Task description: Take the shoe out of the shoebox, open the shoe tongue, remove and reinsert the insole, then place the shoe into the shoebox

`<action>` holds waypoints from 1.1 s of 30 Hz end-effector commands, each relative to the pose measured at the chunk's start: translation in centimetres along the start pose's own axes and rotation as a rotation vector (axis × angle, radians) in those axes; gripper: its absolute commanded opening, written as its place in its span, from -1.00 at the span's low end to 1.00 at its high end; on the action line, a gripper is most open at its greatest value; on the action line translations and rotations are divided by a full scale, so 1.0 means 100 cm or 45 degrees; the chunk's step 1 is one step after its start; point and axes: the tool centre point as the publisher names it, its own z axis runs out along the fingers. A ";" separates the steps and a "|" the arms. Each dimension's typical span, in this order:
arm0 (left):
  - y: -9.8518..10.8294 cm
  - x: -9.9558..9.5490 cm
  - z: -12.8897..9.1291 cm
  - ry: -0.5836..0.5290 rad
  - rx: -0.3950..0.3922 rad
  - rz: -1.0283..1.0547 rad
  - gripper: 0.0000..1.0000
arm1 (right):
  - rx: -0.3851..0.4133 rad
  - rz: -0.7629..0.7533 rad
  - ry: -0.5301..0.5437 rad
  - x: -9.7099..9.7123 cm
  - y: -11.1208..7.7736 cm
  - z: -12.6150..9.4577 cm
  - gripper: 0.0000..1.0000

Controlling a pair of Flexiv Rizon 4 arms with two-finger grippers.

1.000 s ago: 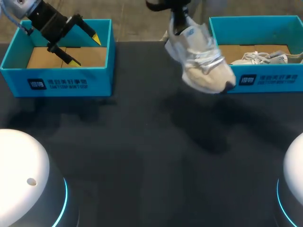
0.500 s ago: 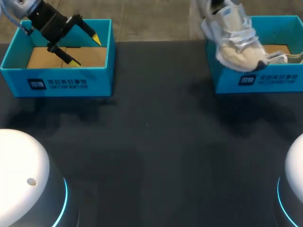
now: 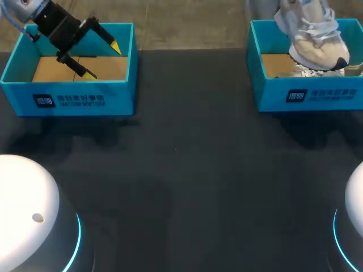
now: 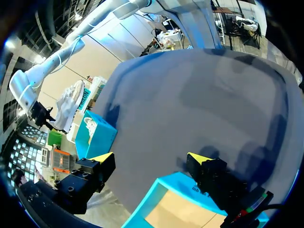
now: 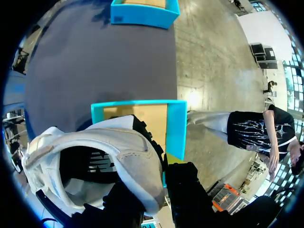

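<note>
A white and beige shoe [image 3: 313,38] hangs toe-down over the right blue shoebox [image 3: 266,93]. My right gripper [image 5: 159,183] is shut on the shoe's [image 5: 107,147] heel collar, one finger inside and one outside; in the head view it is hidden at the picture's edge. A second white shoe [image 3: 309,72] lies inside that box. My left gripper [image 3: 103,61] hovers open over the left blue shoebox [image 3: 68,101], nothing between its fingers. From the left wrist, its gripper [image 4: 151,159] stands above its box's rim [image 4: 164,190], with the hanging shoe [image 4: 69,102] far across the table.
The dark table [image 3: 181,170] stretches between the two boxes. The left box shows only its cardboard floor [image 3: 51,69]. White rounded arm bases [image 3: 28,209] stand at the near corners.
My right arm has carried the shoe to the right and farther back, from over the table's middle to above the right box. The left arm has not moved.
</note>
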 end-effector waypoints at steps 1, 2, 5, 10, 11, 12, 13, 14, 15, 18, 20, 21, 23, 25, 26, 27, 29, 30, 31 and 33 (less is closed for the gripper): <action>-0.001 0.000 0.000 0.004 -0.004 0.000 1.00 | -0.055 0.003 -0.013 0.000 -0.008 0.005 -1.00; -0.001 0.000 0.000 0.004 -0.004 0.000 1.00 | -0.055 0.003 -0.013 0.000 -0.008 0.005 -1.00; -0.001 0.000 0.000 0.004 -0.004 0.000 1.00 | -0.055 0.003 -0.013 0.000 -0.008 0.005 -1.00; -0.001 0.000 0.000 0.004 -0.004 0.000 1.00 | -0.055 0.003 -0.013 0.000 -0.008 0.005 -1.00; -0.001 0.000 0.000 0.004 -0.004 0.000 1.00 | -0.055 0.003 -0.013 0.000 -0.008 0.005 -1.00; -0.001 0.000 0.000 0.004 -0.004 0.000 1.00 | -0.055 0.003 -0.013 0.000 -0.008 0.005 -1.00; -0.001 0.000 0.000 0.004 -0.004 0.000 1.00 | -0.055 0.003 -0.013 0.000 -0.008 0.005 -1.00; -0.001 0.000 0.000 0.004 -0.004 0.000 1.00 | -0.055 0.003 -0.013 0.000 -0.008 0.005 -1.00; -0.001 0.000 0.000 0.004 -0.004 0.000 1.00 | -0.055 0.003 -0.013 0.000 -0.008 0.005 -1.00; -0.001 0.000 0.000 0.004 -0.004 0.000 1.00 | -0.055 0.003 -0.013 0.000 -0.008 0.005 -1.00; -0.001 0.000 0.000 0.004 -0.004 0.000 1.00 | -0.053 0.017 -0.008 -0.001 -0.012 0.008 -1.00; -0.001 0.000 0.000 0.004 -0.004 0.000 1.00 | -0.056 0.041 0.006 -0.003 -0.016 0.010 -1.00; -0.001 0.000 0.000 0.004 -0.004 0.000 1.00 | -0.064 0.055 0.005 -0.005 -0.025 0.015 -1.00; -0.001 0.000 0.000 0.004 -0.004 0.000 1.00 | -0.040 0.078 -0.007 -0.008 -0.035 0.020 -1.00; -0.001 0.000 0.000 0.004 -0.004 0.000 1.00 | -0.043 0.088 -0.010 -0.009 -0.040 0.021 -1.00; -0.001 0.000 0.000 0.004 -0.004 0.000 1.00 | -0.048 0.094 -0.008 -0.010 -0.046 0.023 -1.00; -0.001 0.000 0.000 0.004 -0.004 0.000 1.00 | -0.012 0.104 -0.012 -0.013 -0.058 0.027 -1.00; -0.001 0.000 0.000 0.004 -0.004 0.000 1.00 | -0.010 0.105 -0.015 -0.015 -0.065 0.029 -1.00; -0.001 0.000 0.000 0.004 -0.004 0.000 1.00 | -0.002 0.114 -0.013 -0.016 -0.071 0.032 -1.00; -0.001 0.000 0.000 0.004 -0.004 0.000 1.00 | 0.006 0.120 -0.012 -0.019 -0.084 0.037 -1.00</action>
